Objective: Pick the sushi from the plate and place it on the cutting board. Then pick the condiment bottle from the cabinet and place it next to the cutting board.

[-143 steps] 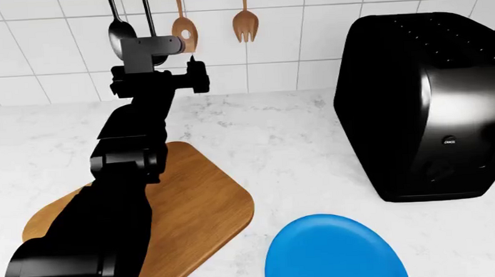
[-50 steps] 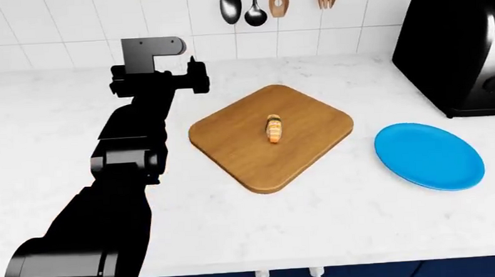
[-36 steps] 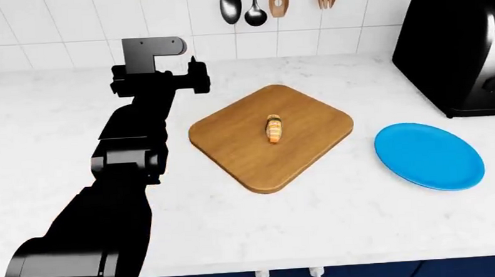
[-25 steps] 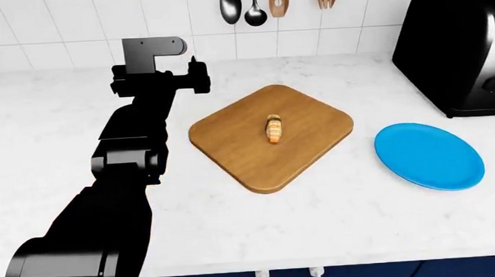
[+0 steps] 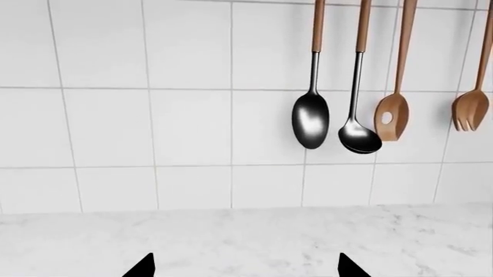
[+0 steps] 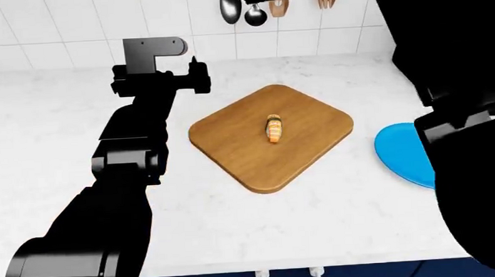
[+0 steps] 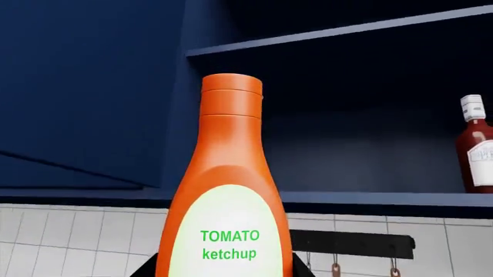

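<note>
Now the sushi (image 6: 274,129) lies near the middle of the cutting board (image 6: 230,136), which sits on the white marble worktop (image 6: 46,128). Just to the board's right, the plate (image 6: 403,157) shows only in part, its right side hidden behind the right arm (image 6: 459,104) raised in front of the head camera. The left arm (image 6: 131,156) stretches forward over the worktop to the left of the board. The left gripper (image 5: 245,266) faces the tiled wall where the steel spoon (image 5: 310,120), ladle (image 5: 359,138) and two wooden utensils hang; only two dark fingertips (image 5: 141,267) show, spread well apart with nothing between them. In the right wrist view the condiment bottle (image 7: 227,196) (labelled "TOMATO ketchup") fills the foreground, upright, in front of the dark blue cabinet (image 7: 92,92). The right gripper's fingers (image 7: 154,266) seem to sit against the bottle's sides, though only slivers of them are visible. A second, darker sauce bottle (image 7: 475,153) stands on the cabinet shelf behind.
</note>
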